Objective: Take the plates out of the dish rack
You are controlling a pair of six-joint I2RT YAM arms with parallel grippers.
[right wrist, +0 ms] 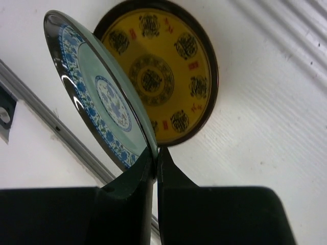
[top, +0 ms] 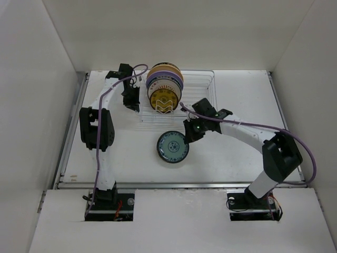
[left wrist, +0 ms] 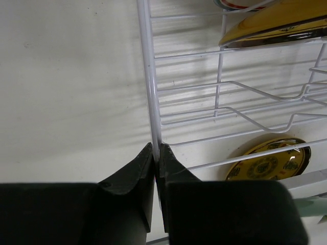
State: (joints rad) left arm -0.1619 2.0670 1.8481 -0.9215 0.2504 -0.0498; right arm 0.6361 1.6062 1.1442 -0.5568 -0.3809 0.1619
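The wire dish rack [top: 202, 87] stands at the back of the table. Several plates stand in its left end; the front one is yellow and patterned [top: 164, 97], with lavender [top: 177, 80] and pale yellow [top: 163, 67] rims behind it. My left gripper [left wrist: 157, 148] is shut on the rack's left rim wire [left wrist: 148, 76]. My right gripper [right wrist: 156, 153] is shut on the edge of the teal-rimmed plate [right wrist: 102, 97] and holds it tilted just above the dark-gold patterned plate [right wrist: 168, 76], which lies flat on the table. In the top view the teal plate [top: 172, 147] covers the gold one.
The table's front metal edge strip [right wrist: 61, 132] runs close below the held plate. White walls enclose the table on three sides. The rack's right half [top: 197, 105] holds no plates. The gold plate also shows through the rack wires in the left wrist view [left wrist: 271, 161].
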